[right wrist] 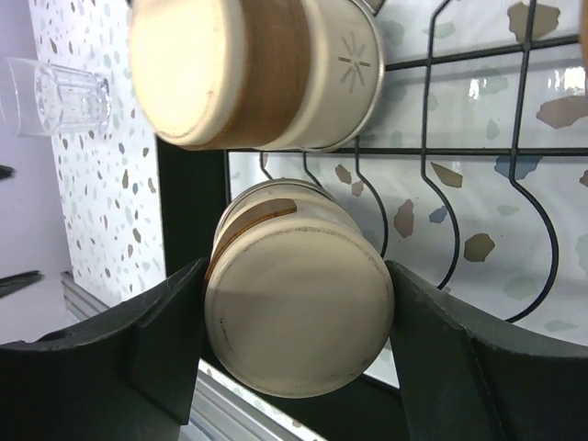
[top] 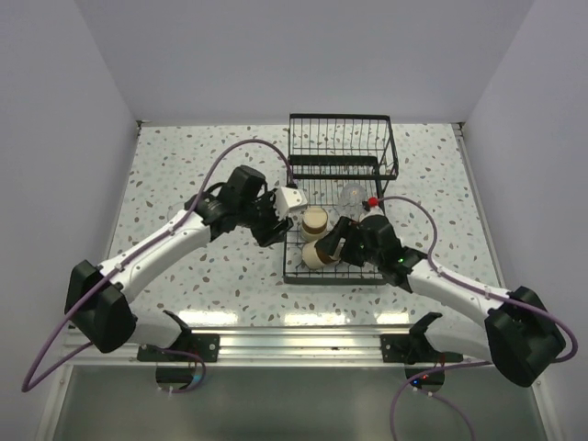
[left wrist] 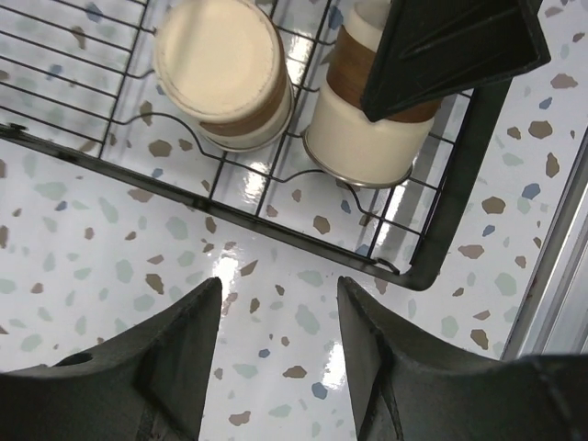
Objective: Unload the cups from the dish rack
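Holding a brown cup [right wrist: 299, 312], my right gripper [right wrist: 294, 308] is closed on it (left gripper [left wrist: 278, 322] open, empty). Lifting off-centre could jam it into the dish rack [right wrist: 188, 202].

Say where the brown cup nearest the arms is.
In the top view, that brown cup sits in the dish rack's near left corner, between the fingers of the right gripper, in front of another brown cup.
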`<state>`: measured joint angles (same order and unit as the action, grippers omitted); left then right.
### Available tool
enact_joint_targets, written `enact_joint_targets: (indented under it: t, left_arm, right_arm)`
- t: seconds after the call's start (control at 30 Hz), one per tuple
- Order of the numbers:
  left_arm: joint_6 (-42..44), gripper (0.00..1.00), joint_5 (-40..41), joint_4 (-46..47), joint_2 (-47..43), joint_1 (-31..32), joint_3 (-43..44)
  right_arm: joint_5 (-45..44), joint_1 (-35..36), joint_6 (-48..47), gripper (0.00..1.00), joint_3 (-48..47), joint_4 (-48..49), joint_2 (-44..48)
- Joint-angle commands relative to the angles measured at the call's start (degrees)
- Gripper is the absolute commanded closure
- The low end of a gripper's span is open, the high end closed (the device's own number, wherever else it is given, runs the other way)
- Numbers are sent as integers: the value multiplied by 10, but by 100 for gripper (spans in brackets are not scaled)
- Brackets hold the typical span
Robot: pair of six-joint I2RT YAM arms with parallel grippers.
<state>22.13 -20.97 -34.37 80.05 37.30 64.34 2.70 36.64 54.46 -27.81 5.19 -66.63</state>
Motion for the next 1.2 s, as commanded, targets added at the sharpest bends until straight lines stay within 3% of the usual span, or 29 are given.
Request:
enact_joint_targets:
  t: [0.0,0.17,0.33,0.43,0.5,0.73,0.93,1.03,1.17]
  left_arm:
    - [9,43,14,-12,-47,2,39]
    - [23,41,12,-19,-84,-10,59]
    - [-17,37,-110,-67,-112,-79,125]
    - [-44,35,-194,-83,-132,-149,161]
    - [-56,34,-201,-83,-147,-164,176]
    - [-196,27,-205,11,-194,-171,179]
    - [-241,24,-273,72,-181,-179,161]
    - [-259,22,-344,109,-172,-179,156]
    - [-268,22,-357,136,-167,-178,143]
  right_arm:
    - [20,1,-46,85,-61,-43,32]
    - [46,1,-94,89,-132,-109,42]
    - [106,0,-118,92,-190,-119,49]
    - [146,3,-123,92,-241,-92,50]
    - [163,5,-127,92,-285,-74,44]
    - [151,10,-132,95,-349,56,20]
    - [151,11,-87,96,-345,172,-6]
    - [160,10,-78,96,-346,200,-18]
    - [163,10,-79,96,-348,206,-21]
